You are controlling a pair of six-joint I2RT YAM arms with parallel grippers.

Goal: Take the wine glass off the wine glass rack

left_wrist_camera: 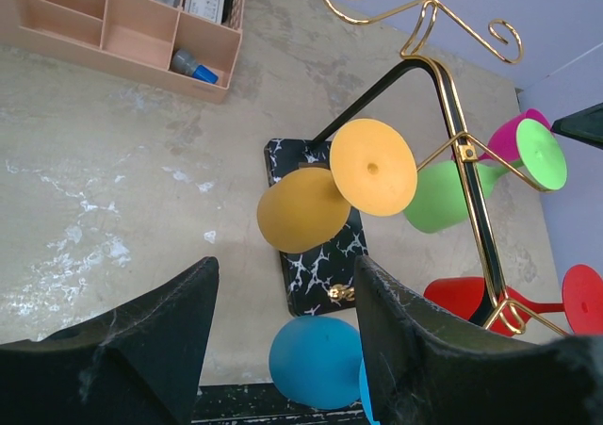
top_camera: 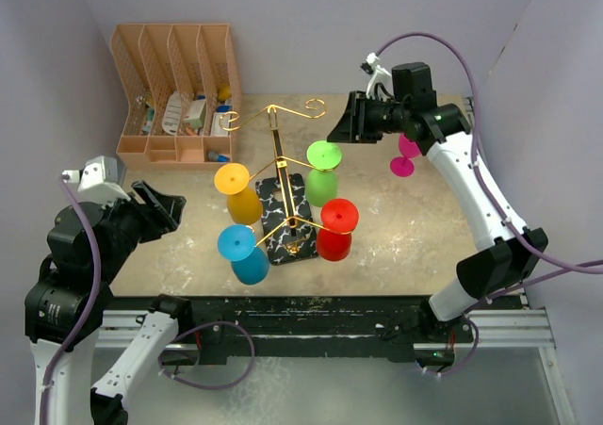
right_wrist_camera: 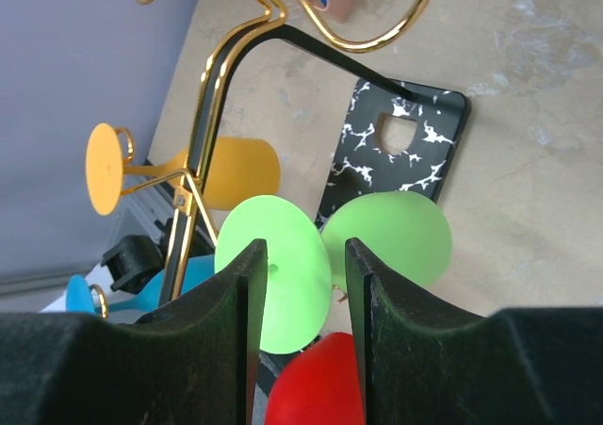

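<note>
The gold wire wine glass rack point(top_camera: 275, 152) stands on its black marble base point(top_camera: 283, 227) mid-table. Upside-down plastic wine glasses hang from its arms: yellow point(top_camera: 240, 197), green point(top_camera: 323, 172), red point(top_camera: 336, 231), blue point(top_camera: 245, 253). A magenta glass point(top_camera: 405, 157) is off the rack, on the table under my right arm. My right gripper point(top_camera: 341, 125) is open and empty, just right of the rack's top. In its wrist view the gripper point(right_wrist_camera: 300, 284) frames the green glass point(right_wrist_camera: 396, 237), apart from it. My left gripper point(top_camera: 172, 208) is open and empty, left of the yellow glass point(left_wrist_camera: 303, 210).
A peach slotted desk organiser point(top_camera: 175, 90) with small items stands at the back left. Grey walls close in the table at the back and sides. The black table frame point(top_camera: 311, 307) runs along the near edge.
</note>
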